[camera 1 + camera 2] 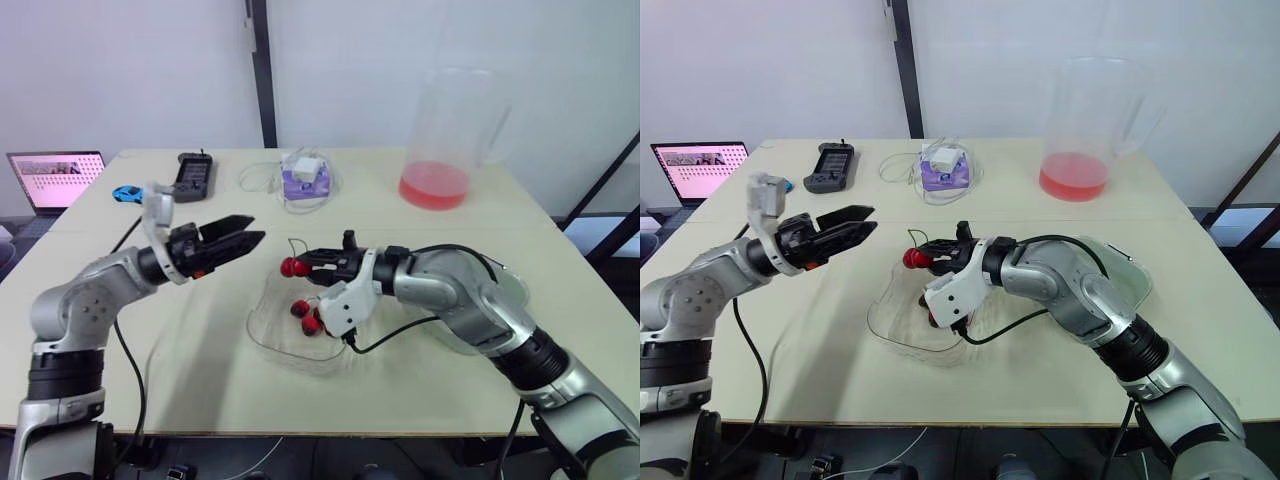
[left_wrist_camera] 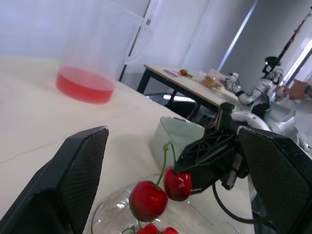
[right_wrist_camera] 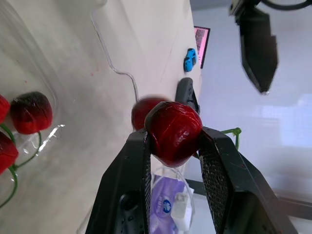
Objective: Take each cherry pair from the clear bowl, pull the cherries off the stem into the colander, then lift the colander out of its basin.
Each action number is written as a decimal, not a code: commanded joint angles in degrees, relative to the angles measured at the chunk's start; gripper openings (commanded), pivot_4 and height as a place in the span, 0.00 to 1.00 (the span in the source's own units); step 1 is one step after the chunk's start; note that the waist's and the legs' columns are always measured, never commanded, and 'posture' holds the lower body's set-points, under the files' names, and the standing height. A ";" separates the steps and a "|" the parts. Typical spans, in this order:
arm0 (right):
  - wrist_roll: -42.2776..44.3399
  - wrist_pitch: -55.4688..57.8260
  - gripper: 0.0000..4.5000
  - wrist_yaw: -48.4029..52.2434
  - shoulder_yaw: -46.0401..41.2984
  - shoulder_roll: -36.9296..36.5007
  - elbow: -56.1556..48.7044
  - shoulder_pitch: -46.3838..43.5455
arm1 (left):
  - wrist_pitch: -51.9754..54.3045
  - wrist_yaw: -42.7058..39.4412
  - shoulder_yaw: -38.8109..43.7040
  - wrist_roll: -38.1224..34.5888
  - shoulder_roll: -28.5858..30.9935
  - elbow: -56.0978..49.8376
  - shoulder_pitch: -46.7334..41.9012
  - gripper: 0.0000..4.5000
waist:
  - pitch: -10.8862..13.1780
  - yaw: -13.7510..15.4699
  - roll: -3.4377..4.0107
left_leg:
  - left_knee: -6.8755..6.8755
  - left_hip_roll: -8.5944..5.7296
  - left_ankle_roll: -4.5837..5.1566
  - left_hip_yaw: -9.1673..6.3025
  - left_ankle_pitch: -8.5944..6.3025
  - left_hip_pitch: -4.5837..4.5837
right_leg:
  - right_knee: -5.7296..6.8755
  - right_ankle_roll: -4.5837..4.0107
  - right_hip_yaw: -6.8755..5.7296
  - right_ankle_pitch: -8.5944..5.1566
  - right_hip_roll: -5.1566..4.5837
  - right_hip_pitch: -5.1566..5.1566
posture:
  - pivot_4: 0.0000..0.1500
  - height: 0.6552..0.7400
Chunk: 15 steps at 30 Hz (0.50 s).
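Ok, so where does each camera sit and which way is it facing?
Left eye view: on the head, facing forward and down over the table; both arms show, left pincer open, right pincer shut on the cherry pair.
Right eye view: the other eye, same scene.
Left wrist view: on that wrist, along its own pincer toward the right pincer and jug.
Right wrist view: on that wrist, along its own pincer toward the laptop.
Both wrist views share the cherry pair.

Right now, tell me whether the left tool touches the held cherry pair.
Apart. Left eye view shows bare table between left tool and cherry pair, held by right tool.
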 commanded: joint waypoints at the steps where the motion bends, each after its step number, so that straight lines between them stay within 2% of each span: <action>1: -1.01 -0.57 0.31 -0.47 -2.08 0.86 -1.82 0.01 | -1.49 -1.44 -1.70 1.33 -0.74 0.15 -3.21 1.00 | 0.00 0.08 0.00 | 0.01 -0.01 -0.01 0.00 0.00 0.00 | 0.00 0.00 0.00 0.00 0.00 0.01 | 1.00 0.92; 15: 0.36 3.69 0.31 3.69 -3.88 3.04 -5.69 1.25 | -2.77 -2.39 -4.70 4.37 -5.64 1.84 -5.19 1.00 | 0.00 0.12 0.00 | 0.20 -0.02 -0.06 -0.03 0.03 -0.02 | 0.07 0.00 0.00 0.00 -0.01 0.05 | 1.00 0.92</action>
